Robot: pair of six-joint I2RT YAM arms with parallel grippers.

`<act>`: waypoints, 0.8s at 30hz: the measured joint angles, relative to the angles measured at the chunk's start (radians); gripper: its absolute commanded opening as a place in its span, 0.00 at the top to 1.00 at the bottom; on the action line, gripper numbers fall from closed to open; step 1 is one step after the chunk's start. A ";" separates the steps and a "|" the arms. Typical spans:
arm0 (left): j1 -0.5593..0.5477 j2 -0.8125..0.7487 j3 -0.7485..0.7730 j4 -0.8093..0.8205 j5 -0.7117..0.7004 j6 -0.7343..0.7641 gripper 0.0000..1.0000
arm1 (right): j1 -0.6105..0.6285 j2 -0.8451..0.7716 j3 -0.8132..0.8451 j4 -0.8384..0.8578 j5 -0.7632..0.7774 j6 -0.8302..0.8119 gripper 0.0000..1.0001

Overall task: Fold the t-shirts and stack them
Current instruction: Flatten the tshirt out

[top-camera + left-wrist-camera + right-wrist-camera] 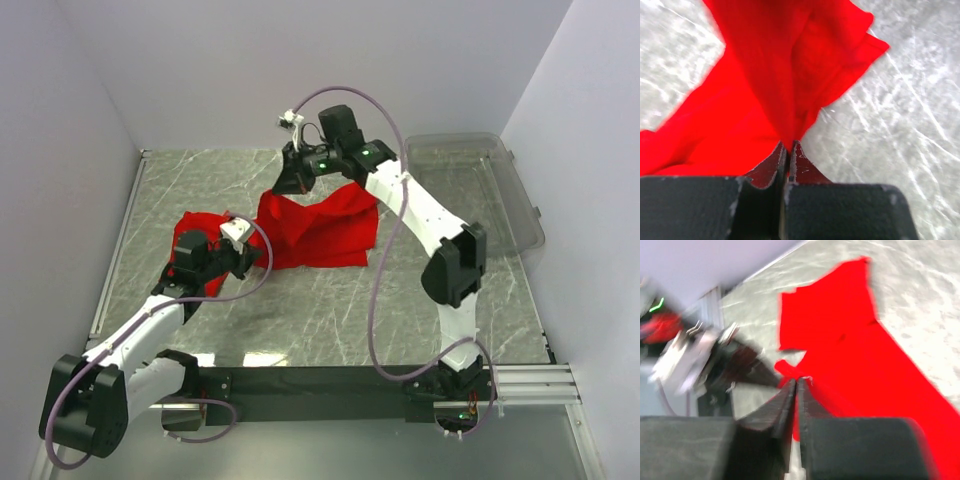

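- The plain bright red short-sleeved cloth t-shirt [325,228] sits on the grey marble-patterned table top [330,310], to the left of the clear plastic rectangular bin [530,215] and apart from it.
- The t-shirt is not flat. It is bunched and creased, with one corner drawn up off the table on the side away from the bin and a lobe of cloth trailing further away from the bin.
- The right gripper [283,188] is above the middle of the t-shirt's back edge. Its own camera shows its two dark fingers [785,400] pressed together on a fold of the red cloth, and the fabric falls away from the tips towards the table.
- The left gripper [243,262] is lower and still further from the bin, at the t-shirt's near left edge. In its wrist view the fingers [770,167] are clamped on a pinch of red fabric, which fans out beyond the tips over the marble surface.
- The right wrist view is blurred. The left arm's wrist [705,360] shows only as a smeared dark and white shape beside the cloth.
- The bin stands at the far right of the table.
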 measured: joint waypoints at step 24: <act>0.000 0.045 0.013 -0.047 0.075 -0.244 0.99 | -0.029 -0.056 -0.363 -0.005 0.174 -0.288 0.31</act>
